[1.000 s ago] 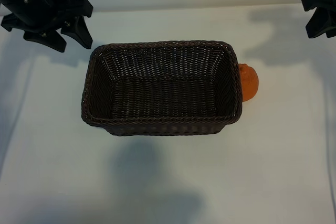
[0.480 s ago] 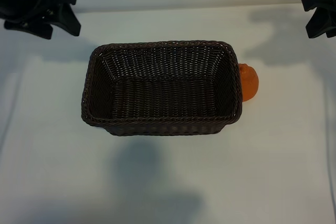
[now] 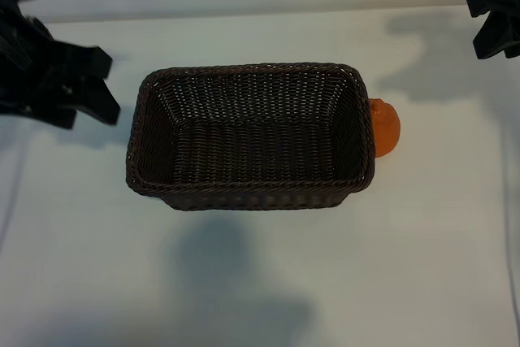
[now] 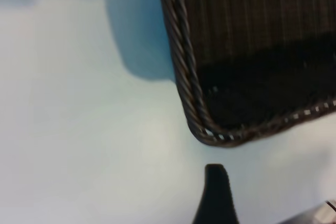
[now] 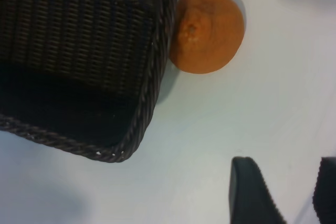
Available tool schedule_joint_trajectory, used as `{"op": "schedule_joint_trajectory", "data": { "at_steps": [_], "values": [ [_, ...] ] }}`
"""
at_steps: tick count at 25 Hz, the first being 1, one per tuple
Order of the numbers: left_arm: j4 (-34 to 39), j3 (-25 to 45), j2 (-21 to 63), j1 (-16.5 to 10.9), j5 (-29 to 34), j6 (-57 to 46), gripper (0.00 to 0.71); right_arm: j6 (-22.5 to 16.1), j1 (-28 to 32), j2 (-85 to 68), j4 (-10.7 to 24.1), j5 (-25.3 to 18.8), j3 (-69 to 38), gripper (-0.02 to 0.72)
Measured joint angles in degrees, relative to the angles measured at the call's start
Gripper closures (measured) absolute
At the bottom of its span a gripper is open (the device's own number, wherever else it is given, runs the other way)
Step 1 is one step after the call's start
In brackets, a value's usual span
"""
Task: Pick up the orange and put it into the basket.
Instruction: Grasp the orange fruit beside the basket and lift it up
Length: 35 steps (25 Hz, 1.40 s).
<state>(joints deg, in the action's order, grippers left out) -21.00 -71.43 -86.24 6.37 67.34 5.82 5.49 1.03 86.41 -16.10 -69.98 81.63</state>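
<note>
The orange [image 3: 385, 127] sits on the white surface [image 3: 406, 266], outside the basket [image 3: 250, 194], pressed right up vs the outside of the basket's short wall on my right-arm side; my right wrist cam shows it [image 5: 208, 30] touching the braided rim near a rounded corner, stem bump facing the camera. Basket is dark brown wicker, rectangular, sitting flat mid-surface w/ nothing in it. My right hand [image 3: 496, 18] hangs at the far corner of the exterior view, well apart from the orange and beyond it; jaws stand partly open, roughly halfway, w/ nothing btwn them. In the wrist cam one dark finger [image 5: 252, 192] shows over bare surface, the other just at the frame edge, a clear gap btwn them, both short of the fruit. My left hand [image 3: 77, 91] is on the opposite side, just beside the basket's other short wall but not touching it, spread wide and holding nothing. Its wrist cam sees the basket's corner and rim [image 4: 195, 114] close by and one black fingertip [image 4: 215, 192] over the white surface, apart from the wicker. Arm shadows fall on the surface near the basket.
</note>
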Motion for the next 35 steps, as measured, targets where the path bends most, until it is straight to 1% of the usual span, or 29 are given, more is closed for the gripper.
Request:
{"op": "schedule_joint_trajectory", "data": {
  "at_steps": [6,15,19,23,29,32,35],
  "values": [
    [-2.4,0.7,0.0,0.0,0.0,2.0,0.135,0.0,0.0,0.0,-0.1,0.0,0.0,0.376],
    [-2.7,0.7,0.0,0.0,0.0,3.0,0.152,0.0,0.0,0.0,-0.1,0.1,0.0,0.376],
    [-2.7,0.7,0.0,0.0,0.0,3.1,0.176,-0.5,0.0,0.0,-1.0,2.1,0.0,0.376],
    [-2.7,0.7,0.0,0.0,0.0,3.2,0.205,-0.9,0.0,0.0,-2.3,3.1,0.0,0.376],
    [-2.7,0.7,0.0,0.0,0.0,4.1,0.235,-0.9,0.0,0.0,-2.5,5.3,0.0,0.376],
    [-2.7,0.7,0.0,0.0,0.0,4.2,0.237,-0.9,0.0,0.0,-2.5,6.2,0.0,0.380],
    [-2.7,0.7,0.0,0.0,0.0,4.2,0.237,-0.9,0.0,0.0,-2.6,7.2,0.0,0.399]
  ]
}}
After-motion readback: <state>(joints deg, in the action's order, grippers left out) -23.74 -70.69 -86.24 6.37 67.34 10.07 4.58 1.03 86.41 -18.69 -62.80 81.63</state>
